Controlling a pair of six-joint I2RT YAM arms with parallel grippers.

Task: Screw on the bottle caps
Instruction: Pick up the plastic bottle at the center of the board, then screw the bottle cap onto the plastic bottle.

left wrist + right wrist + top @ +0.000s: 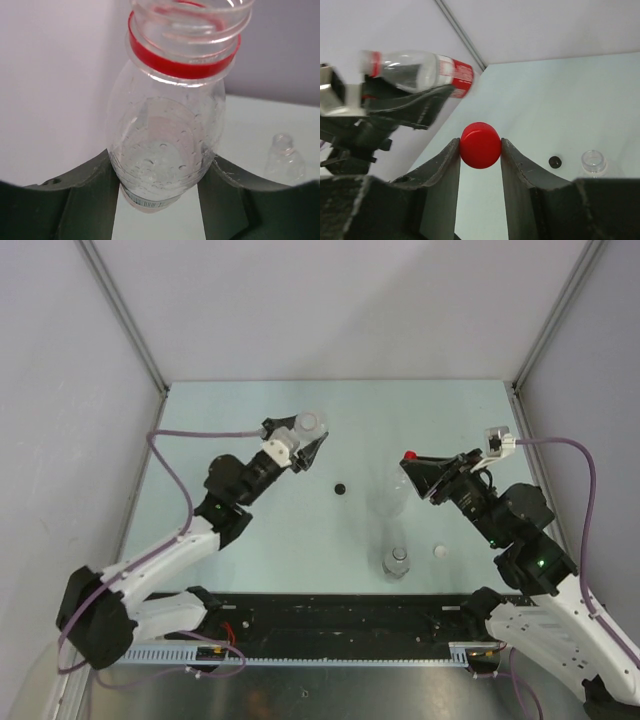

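My left gripper (306, 443) is shut on a clear bottle (165, 145) with a red neck ring and a red-and-white label. The bottle is held in the air near the middle of the back with its mouth uncapped, and both fingers press its sides. In the right wrist view the same labelled bottle (420, 70) shows between the left fingers (415, 107). My right gripper (480, 145) is shut on the red cap (480, 146), held in the air to the right of that bottle. The black cap (341, 487) lies mid-table and the whitish cap (438, 551) lies near the front right.
Two more clear bottles stand uncapped between the arms, one (393, 502) mid-table and one (397, 562) near the front edge. Grey walls with metal corner posts close the table at the back and sides. A black rail runs along the near edge.
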